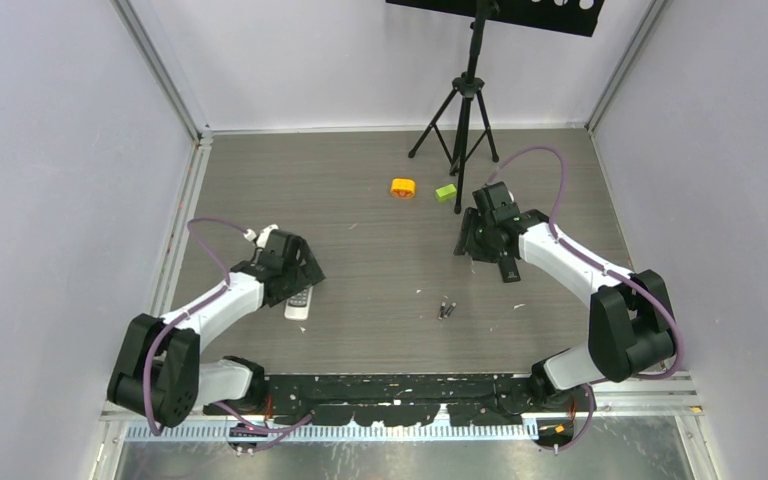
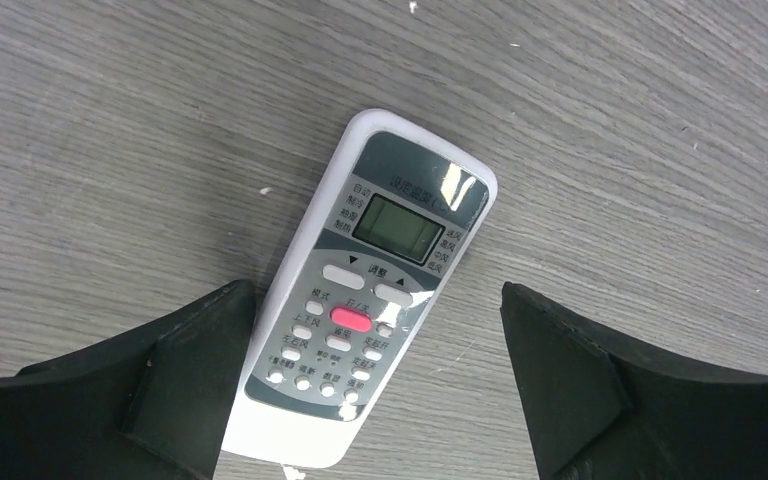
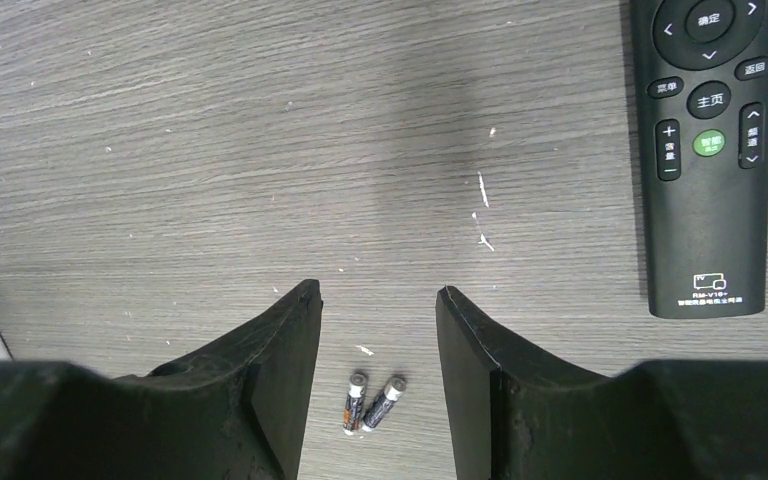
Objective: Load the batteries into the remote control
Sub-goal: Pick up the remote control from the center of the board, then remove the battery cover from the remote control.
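The left gripper, jaws wide apart, straddled the white remote, which lay face up with its display end toward 1 o'clock; stiff, light and slick, it probably wanted gripping across its long edges. The right gripper, also spread, had the black remote at 2 o'clock and two batteries at 6 o'clock, side by side, pointing 1 o'clock: tiny, hard rollers, best pinched mid-length.

We see a matt grey wood-grain table. The white remote is smooth plastic, its display window glossy. The black remote looks matt plastic, and the batteries carry shiny metal end caps.
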{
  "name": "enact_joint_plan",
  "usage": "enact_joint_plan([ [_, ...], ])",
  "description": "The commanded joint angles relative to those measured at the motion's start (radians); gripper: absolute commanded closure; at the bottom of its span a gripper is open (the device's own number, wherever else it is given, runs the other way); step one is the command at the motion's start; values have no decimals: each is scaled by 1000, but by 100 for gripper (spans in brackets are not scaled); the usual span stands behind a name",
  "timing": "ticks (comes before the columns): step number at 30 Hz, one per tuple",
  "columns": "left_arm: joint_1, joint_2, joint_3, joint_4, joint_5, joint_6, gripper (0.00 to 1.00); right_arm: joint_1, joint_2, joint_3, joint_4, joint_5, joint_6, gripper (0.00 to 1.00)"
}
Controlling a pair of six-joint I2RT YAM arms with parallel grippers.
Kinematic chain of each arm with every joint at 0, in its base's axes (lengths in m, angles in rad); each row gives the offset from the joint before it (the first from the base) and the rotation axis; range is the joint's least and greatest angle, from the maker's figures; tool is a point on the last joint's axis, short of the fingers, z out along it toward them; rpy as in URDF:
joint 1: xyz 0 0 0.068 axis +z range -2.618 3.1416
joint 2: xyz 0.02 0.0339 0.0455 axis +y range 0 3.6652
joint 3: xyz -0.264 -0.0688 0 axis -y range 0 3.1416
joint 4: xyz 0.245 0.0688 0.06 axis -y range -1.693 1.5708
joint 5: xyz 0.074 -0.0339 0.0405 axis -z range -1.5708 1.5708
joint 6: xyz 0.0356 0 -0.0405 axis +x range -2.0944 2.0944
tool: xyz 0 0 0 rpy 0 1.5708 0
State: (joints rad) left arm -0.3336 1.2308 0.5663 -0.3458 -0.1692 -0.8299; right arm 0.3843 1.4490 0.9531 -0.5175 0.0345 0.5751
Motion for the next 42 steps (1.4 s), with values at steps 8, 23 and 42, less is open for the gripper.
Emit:
enact_joint_plan([
  [8, -137, 192, 139, -167, -155, 7, 21, 3, -33, -10, 50, -62, 44, 49],
  [23, -174, 49, 123, 38, 155, 49, 66, 181, -149, -56, 279, -334, 50, 49],
  [42, -171, -236, 289, 331, 649, -228, 65, 359, -358, -288, 1071, -352, 521, 11],
])
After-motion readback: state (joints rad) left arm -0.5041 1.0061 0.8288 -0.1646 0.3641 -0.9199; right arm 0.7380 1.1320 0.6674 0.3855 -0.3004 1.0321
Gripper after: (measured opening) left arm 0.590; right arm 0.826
